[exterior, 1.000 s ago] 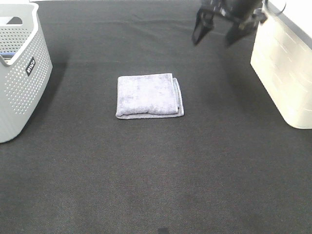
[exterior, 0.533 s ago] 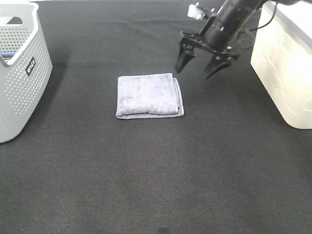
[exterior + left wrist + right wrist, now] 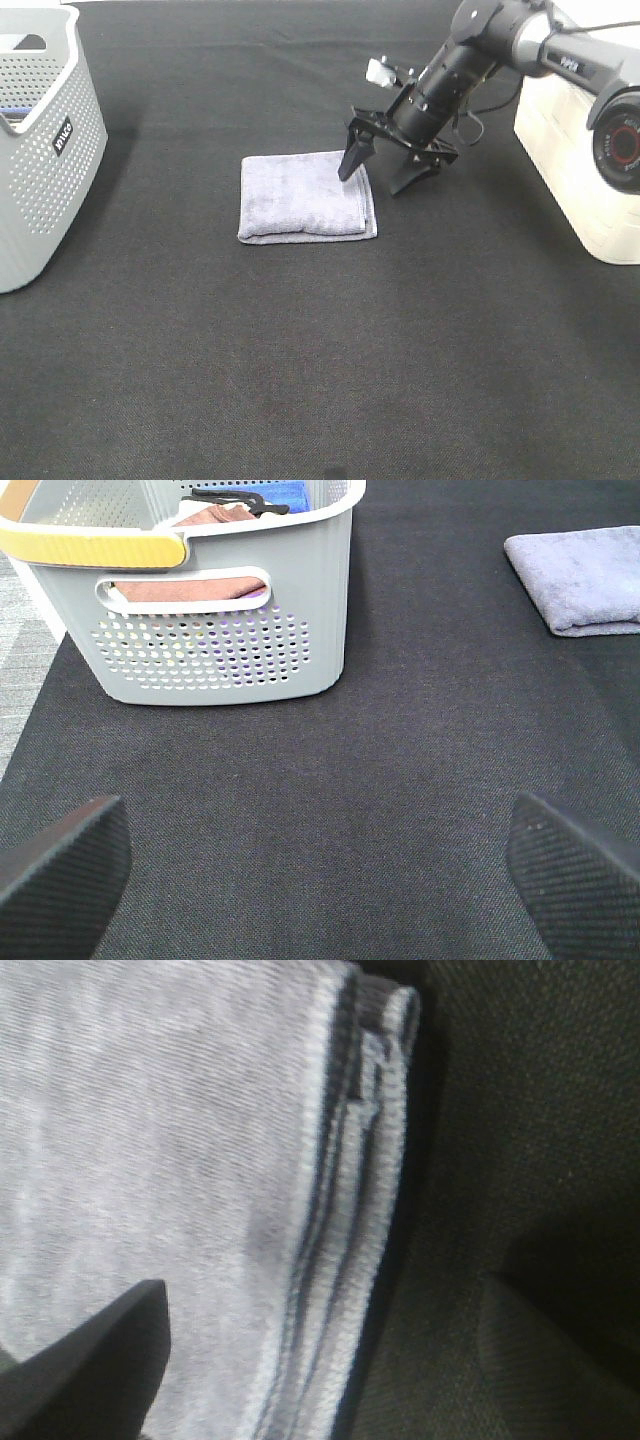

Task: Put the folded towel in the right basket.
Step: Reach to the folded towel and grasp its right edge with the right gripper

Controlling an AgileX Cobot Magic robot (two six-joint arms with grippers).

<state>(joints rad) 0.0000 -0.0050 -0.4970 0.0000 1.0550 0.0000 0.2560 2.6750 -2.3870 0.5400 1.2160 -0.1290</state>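
The folded lavender-grey towel point(image 3: 305, 194) lies flat on the black cloth near the middle; it also shows in the left wrist view point(image 3: 585, 578) and fills the right wrist view point(image 3: 180, 1180). My right gripper point(image 3: 378, 172) is open and straddles the towel's right edge, one finger point(image 3: 352, 157) over the towel, the other on the cloth beside it. In the right wrist view the gripper point(image 3: 330, 1350) is wide apart around the layered edge. The cream right basket point(image 3: 585, 150) stands at the right edge. My left gripper point(image 3: 320, 865) is open, low over bare cloth.
A grey perforated basket point(image 3: 40, 140) stands at the far left; in the left wrist view the basket point(image 3: 220, 630) holds brown and blue cloths and has a yellow rim.
My right gripper has come down from the upper right toward the left and now spans the towel's right edge. The towel has not moved.
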